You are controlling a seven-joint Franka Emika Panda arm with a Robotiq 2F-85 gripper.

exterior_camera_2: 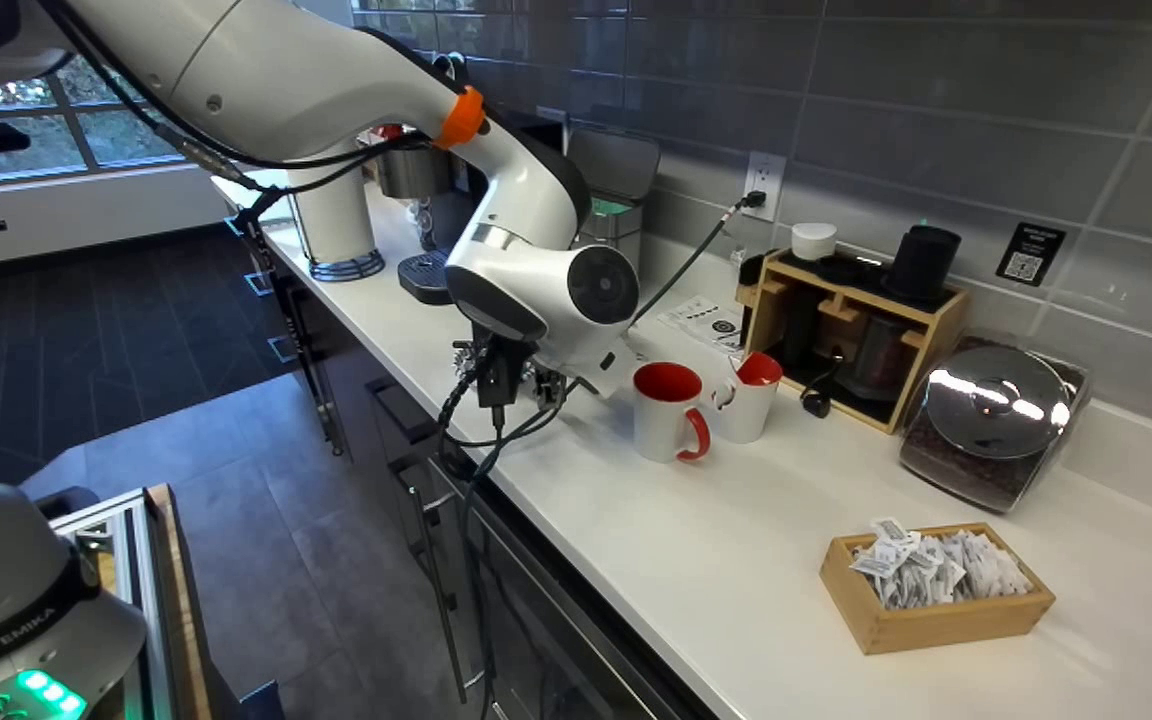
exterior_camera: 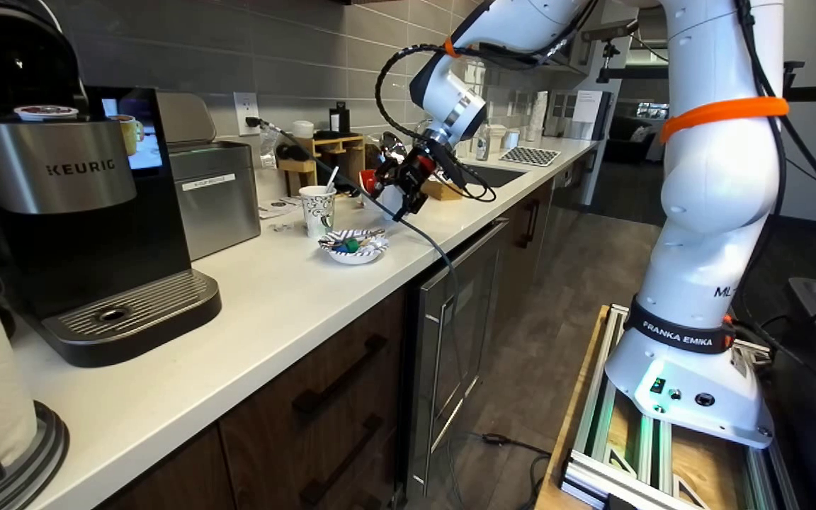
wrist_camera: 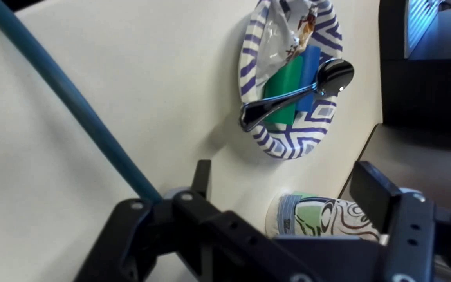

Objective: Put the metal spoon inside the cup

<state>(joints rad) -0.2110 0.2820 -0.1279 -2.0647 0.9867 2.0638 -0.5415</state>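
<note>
The metal spoon (wrist_camera: 302, 93) lies across a patterned paper bowl (wrist_camera: 288, 147), over a green and a blue piece, beside a crumpled wrapper. The bowl stands on the counter in an exterior view (exterior_camera: 353, 258), where the spoon is too small to tell. A patterned paper cup (exterior_camera: 318, 212) stands upright beside the bowl with a white stick in it. The cup also shows between the fingers in the wrist view (wrist_camera: 319, 215), partly hidden. My gripper (wrist_camera: 283, 172) is open and empty. In an exterior view the gripper (exterior_camera: 408, 205) is above the counter.
A dark cable (wrist_camera: 71, 98) crosses the counter beside the gripper. Two red-and-white mugs (exterior_camera_2: 664, 425) (exterior_camera_2: 748, 405) stand near the arm. A coffee machine (exterior_camera: 96, 241), a metal bin (exterior_camera: 218, 195), a wooden rack (exterior_camera_2: 881, 405) and a packet box (exterior_camera_2: 956, 632) stand along the counter.
</note>
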